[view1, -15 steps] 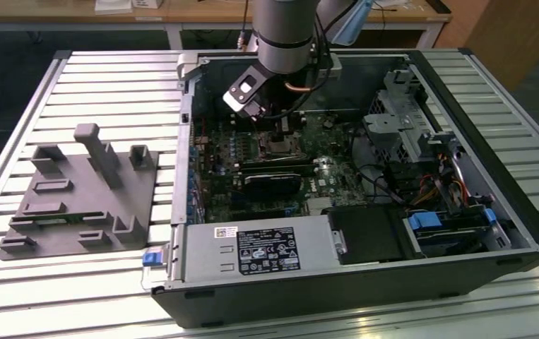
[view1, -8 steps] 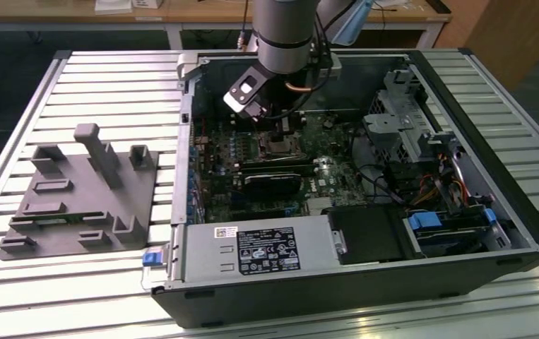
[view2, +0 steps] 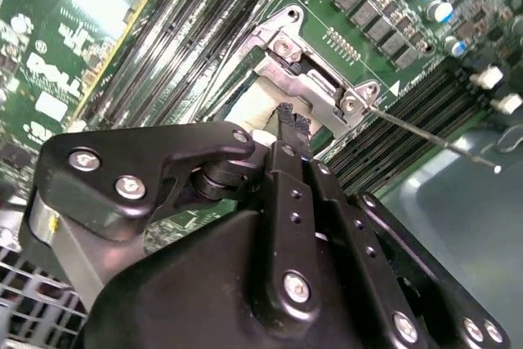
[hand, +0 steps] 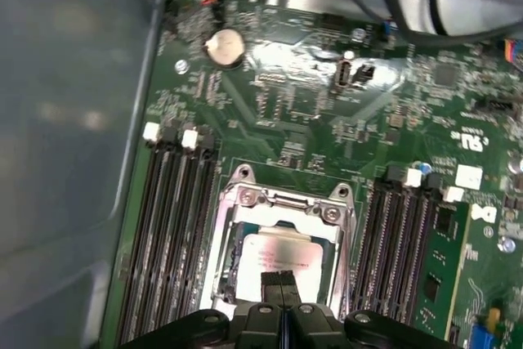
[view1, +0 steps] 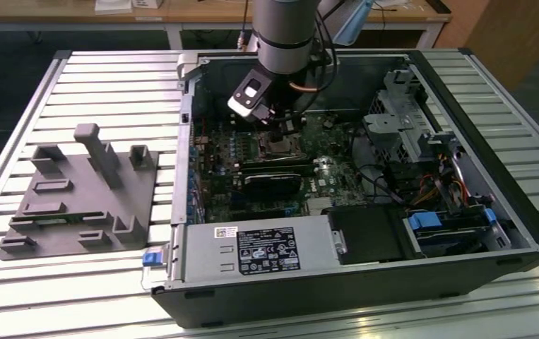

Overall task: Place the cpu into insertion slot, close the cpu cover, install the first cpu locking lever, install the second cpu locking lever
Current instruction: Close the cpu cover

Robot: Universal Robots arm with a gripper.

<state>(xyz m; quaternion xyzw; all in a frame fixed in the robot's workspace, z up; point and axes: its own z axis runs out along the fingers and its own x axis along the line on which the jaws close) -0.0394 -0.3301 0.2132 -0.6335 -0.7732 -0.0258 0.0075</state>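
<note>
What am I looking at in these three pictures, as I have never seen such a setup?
A robot arm reaches down into an open computer case lying on a slatted metal table; a grey plastic holder sits at the exterior view's left. That picture comes from a camera off the arm. The two wrist views come from cameras riding on the arm, looking along its gripper. Its fingers are shut, their tips just over a silver chip that lies in the square socket on the green board.

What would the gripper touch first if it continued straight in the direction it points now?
Most likely the cpu. In the first wrist view the gripper points straight at its silver top, which lies inside the insertion slot. How much gap remains between them is unclear.
</note>
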